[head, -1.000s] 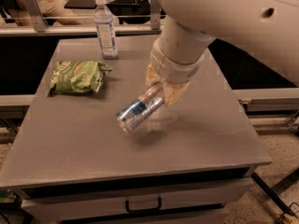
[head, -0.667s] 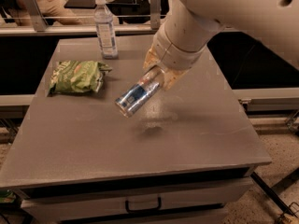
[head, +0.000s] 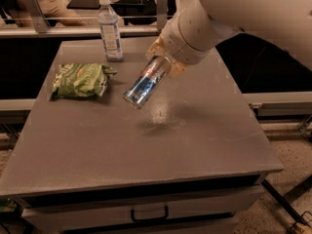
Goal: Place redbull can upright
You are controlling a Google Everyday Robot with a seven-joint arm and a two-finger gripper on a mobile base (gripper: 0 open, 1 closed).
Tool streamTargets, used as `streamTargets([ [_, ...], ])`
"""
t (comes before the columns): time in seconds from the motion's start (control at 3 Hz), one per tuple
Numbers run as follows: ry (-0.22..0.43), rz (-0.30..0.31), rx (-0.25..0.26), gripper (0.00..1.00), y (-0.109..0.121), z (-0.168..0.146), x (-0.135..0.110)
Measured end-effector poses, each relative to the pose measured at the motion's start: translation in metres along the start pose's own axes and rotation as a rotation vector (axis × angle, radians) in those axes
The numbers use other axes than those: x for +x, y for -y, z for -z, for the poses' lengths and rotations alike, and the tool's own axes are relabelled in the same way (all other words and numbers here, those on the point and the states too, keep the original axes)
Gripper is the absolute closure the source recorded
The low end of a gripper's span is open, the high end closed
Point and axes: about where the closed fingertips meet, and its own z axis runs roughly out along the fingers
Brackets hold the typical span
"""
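Cream two-finger gripper (head: 164, 62) clamped on the far end of the slim silver-and-blue metal redbull can (head: 145, 83), held tilted above the grey table (head: 204, 140) centre. The free end probably serves as its base.

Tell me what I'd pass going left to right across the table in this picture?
From the left: green snack bag → water bottle → redbull can, held tilted above the table → gripper, clamped on the can's upper end.
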Motion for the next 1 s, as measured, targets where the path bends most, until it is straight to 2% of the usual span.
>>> streamTargets([
  [0.67, -0.013, 0.011, -0.009, 1.0, 0.0018, 0.0025, -0.0012],
  [1.0, -0.079, 0.116, -0.015, 1.0, 0.0085, 0.0056, 0.0057],
])
